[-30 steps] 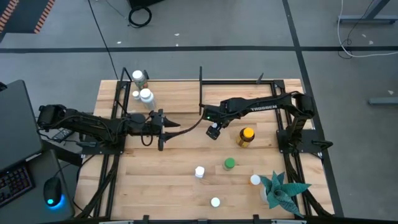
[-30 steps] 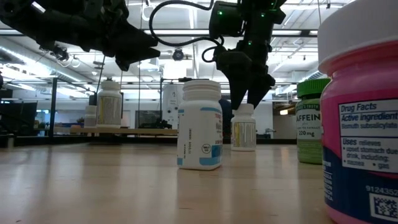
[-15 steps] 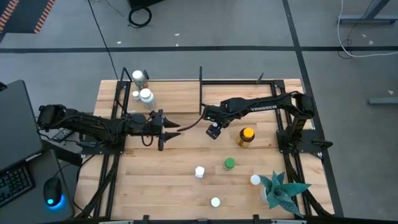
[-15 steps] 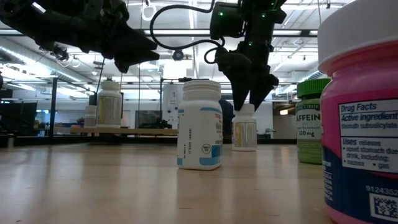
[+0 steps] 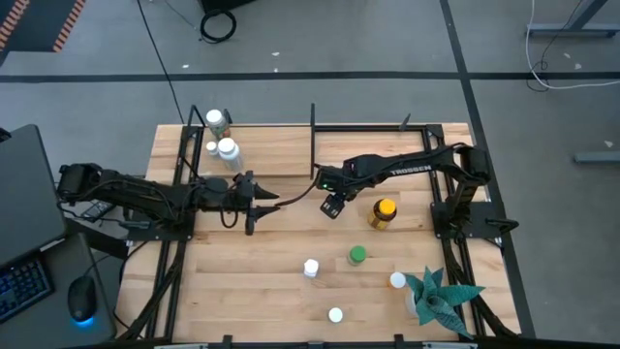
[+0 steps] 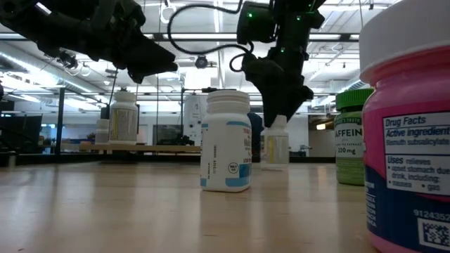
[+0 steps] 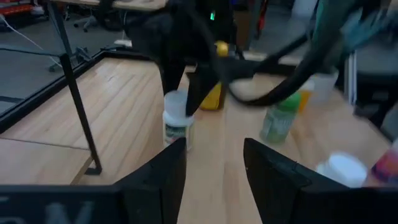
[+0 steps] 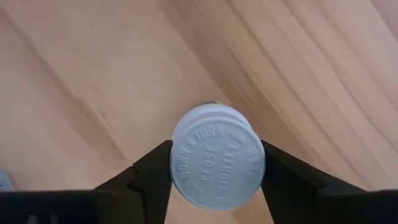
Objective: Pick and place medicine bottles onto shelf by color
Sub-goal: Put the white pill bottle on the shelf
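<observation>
White-capped bottle (image 8: 217, 155) clamped in R pincer (image 8: 214, 163), L pincer (image 7: 214, 163) apart, mid-table.

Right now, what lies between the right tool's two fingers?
A white-capped bottle: the right wrist view shows its cap filling the gap in the right tool, both fingers at its sides.

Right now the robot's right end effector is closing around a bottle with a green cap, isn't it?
Not quite. The right end effector is closing around a bottle, but its cap is white, not green. The right wrist view shows the white-capped bottle between the two fingers. The green-capped bottle stands apart on the table, as the high view shows.
</observation>
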`<act>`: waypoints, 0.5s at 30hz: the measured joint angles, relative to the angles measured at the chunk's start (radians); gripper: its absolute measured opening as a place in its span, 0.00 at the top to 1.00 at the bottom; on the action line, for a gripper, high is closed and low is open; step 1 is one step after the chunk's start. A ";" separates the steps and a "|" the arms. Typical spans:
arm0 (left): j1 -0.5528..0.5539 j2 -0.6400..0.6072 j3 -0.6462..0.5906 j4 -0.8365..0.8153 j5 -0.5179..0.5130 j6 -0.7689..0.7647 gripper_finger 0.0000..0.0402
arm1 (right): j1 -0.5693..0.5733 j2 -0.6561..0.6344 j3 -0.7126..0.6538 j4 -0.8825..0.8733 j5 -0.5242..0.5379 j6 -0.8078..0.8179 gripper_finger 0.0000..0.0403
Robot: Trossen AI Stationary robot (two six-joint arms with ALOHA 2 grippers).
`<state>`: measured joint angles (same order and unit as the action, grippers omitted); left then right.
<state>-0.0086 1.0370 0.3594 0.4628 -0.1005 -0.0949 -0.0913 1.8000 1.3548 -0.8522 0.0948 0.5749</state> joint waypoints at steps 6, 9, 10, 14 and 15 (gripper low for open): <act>0.024 -0.119 -0.023 -0.119 -0.005 0.002 0.67 | 0.048 -0.002 0.001 0.028 0.061 -0.058 0.48; 0.026 -0.184 -0.090 -0.045 -0.003 0.002 0.72 | 0.062 -0.002 0.006 0.056 0.060 -0.062 0.48; 0.028 -0.212 -0.118 -0.015 -0.002 0.002 0.74 | 0.065 -0.002 0.018 0.056 0.051 -0.063 0.48; 0.042 -0.300 -0.220 0.123 -0.003 -0.002 0.79 | 0.072 -0.002 0.080 0.122 0.043 -0.079 0.47; 0.044 -0.316 -0.238 0.147 -0.002 -0.008 0.80 | 0.072 -0.002 0.098 0.133 0.042 -0.081 0.48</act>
<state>0.0359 0.7211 0.1215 0.6093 -0.1021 -0.1024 -0.0193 1.7977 1.4526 -0.7196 0.1368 0.4936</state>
